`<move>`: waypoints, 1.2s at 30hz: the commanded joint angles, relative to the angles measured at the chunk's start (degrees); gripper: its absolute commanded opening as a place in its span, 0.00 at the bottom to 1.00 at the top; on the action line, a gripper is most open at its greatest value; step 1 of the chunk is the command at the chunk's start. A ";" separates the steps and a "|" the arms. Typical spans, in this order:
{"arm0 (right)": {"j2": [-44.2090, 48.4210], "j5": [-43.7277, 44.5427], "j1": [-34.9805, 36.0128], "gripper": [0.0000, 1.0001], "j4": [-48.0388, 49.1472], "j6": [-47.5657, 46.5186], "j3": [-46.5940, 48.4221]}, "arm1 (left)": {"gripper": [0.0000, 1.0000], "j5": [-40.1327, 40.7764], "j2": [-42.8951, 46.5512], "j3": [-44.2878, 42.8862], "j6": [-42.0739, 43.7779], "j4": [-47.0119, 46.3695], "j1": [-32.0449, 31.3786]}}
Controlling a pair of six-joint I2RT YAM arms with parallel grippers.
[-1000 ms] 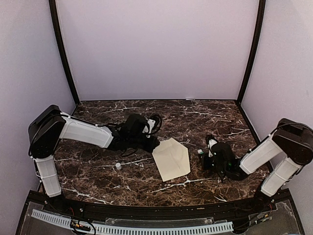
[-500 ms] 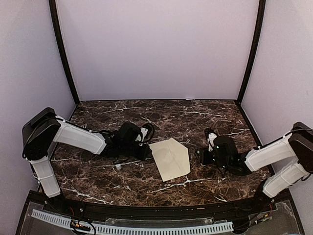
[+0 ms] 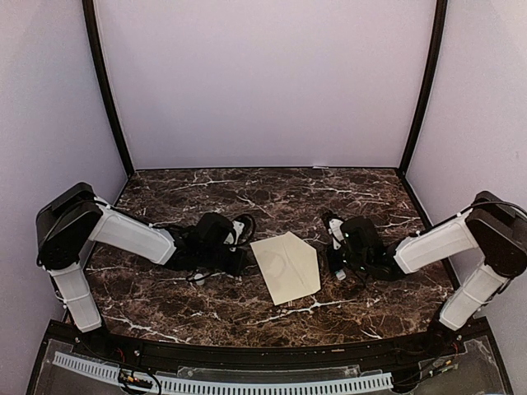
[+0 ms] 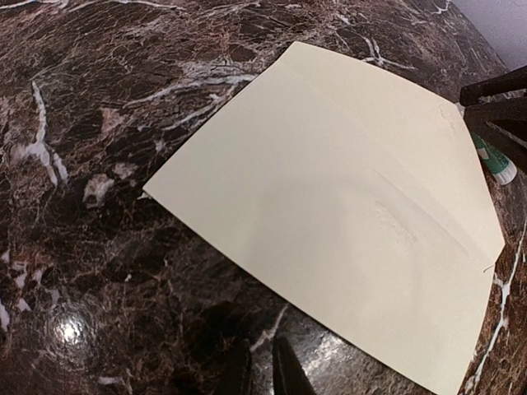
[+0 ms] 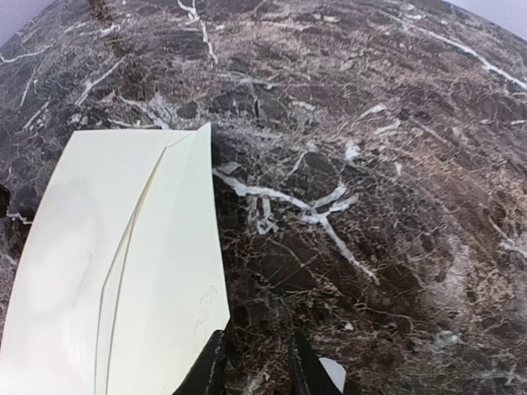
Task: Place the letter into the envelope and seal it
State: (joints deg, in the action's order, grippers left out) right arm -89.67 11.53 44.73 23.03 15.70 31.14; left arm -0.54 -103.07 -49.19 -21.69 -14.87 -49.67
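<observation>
Top external view showed the pale cream-yellow paper envelope (image 3: 286, 267) lying flat at the middle of the dark brown, white-veined marble table (image 3: 206, 189), between the two arms. The tan letter was not visible anywhere, so it was probably already inside. In the left wrist view the flap seemed still open, spread flat beyond a straight crease, which suggested that sealing was the step in hand. The left gripper (image 4: 262, 370) sat low just left of the envelope, its fingers nearly together and holding nothing. The right gripper (image 5: 257, 366) hovered at the envelope's right edge with a narrow gap between its fingers, also holding nothing. To seal well, one gripper should pin the envelope's body while the other pressed evenly along the flap crease, because thin paper would slide easily on such a glossy top. A green-and-white tube (image 4: 494, 167) lay just beside the envelope's right corner and could snag a sweeping finger. A small white object (image 3: 198, 279) rested near the left arm. Plain lilac walls (image 3: 263, 82) and black corner posts (image 3: 105, 90) enclosed the table.
</observation>
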 commanded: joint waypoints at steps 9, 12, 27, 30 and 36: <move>-4.75 -4.83 -0.17 0.18 1.66 -1.63 3.00 | 0.10 -2.11 -4.35 -3.53 -0.45 -0.44 -0.44; -3.71 -6.51 -0.21 0.18 2.74 -2.17 2.10 | 0.10 -2.01 -5.06 -4.05 -0.39 -0.69 -0.46; -9.59 -22.62 0.02 0.16 11.21 -1.70 1.69 | 0.10 -2.09 -8.42 -6.41 -0.26 -0.88 -0.45; -10.91 -23.93 0.42 0.16 12.68 -1.17 2.05 | 0.10 -2.25 -8.83 -6.59 -0.28 -1.11 -0.51; -13.89 -24.82 1.46 0.16 13.56 -0.76 3.85 | 0.10 -2.45 -9.37 -7.04 -0.29 -1.12 -0.50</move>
State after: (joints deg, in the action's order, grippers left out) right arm -101.62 -11.14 45.21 33.23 14.22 33.43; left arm -2.37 -111.11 -55.51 -21.71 -18.04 -49.78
